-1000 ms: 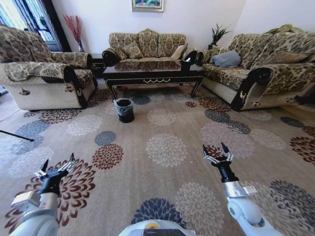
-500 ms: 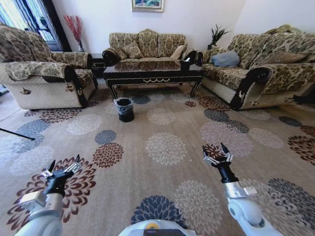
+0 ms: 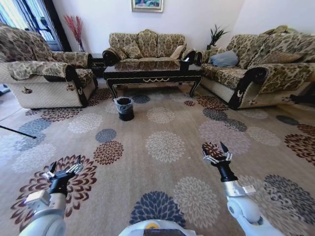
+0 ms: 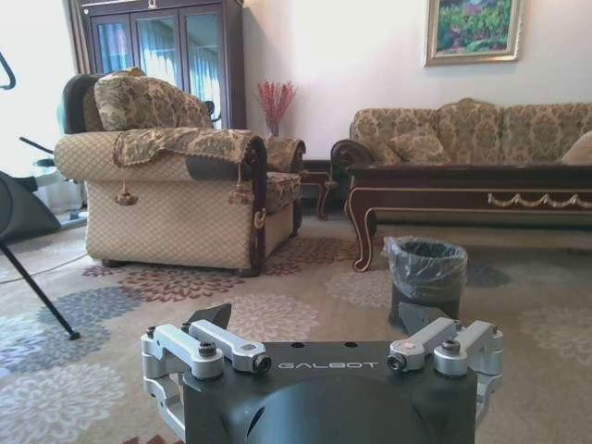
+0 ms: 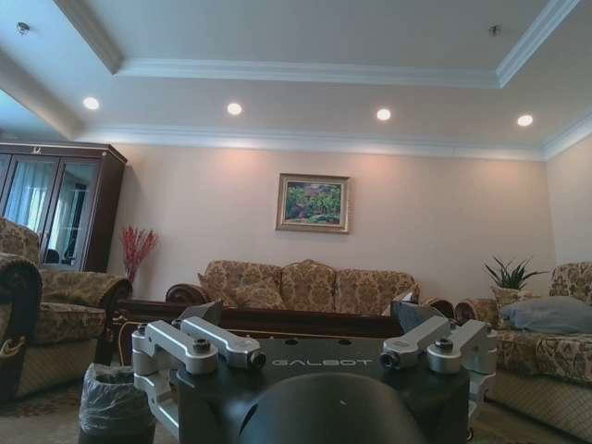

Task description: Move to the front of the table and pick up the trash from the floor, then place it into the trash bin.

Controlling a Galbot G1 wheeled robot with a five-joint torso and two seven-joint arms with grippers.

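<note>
The long dark table (image 3: 152,73) stands at the far side of the patterned carpet floor (image 3: 162,147), in front of the back sofa. The black trash bin (image 3: 124,108) with its clear liner sits on the carpet just before the table's left leg. The bin (image 4: 425,277) and the table (image 4: 462,190) also appear in the left wrist view, and the bin (image 5: 113,402) in the right wrist view. The trash is out of view. My left gripper (image 3: 65,164) and right gripper (image 3: 213,147) hover well above the carpet near me, both open and holding nothing.
An armchair (image 3: 44,78) stands at the left, a sofa (image 3: 147,46) behind the table and a long sofa (image 3: 266,73) at the right. A thin black rod (image 3: 17,132) slants down to the carpet at the far left. Open carpet stretches between me and the bin.
The whole picture has shifted a little, so the camera has moved. My left gripper has dropped slightly and come inward. The right gripper holds its place.
</note>
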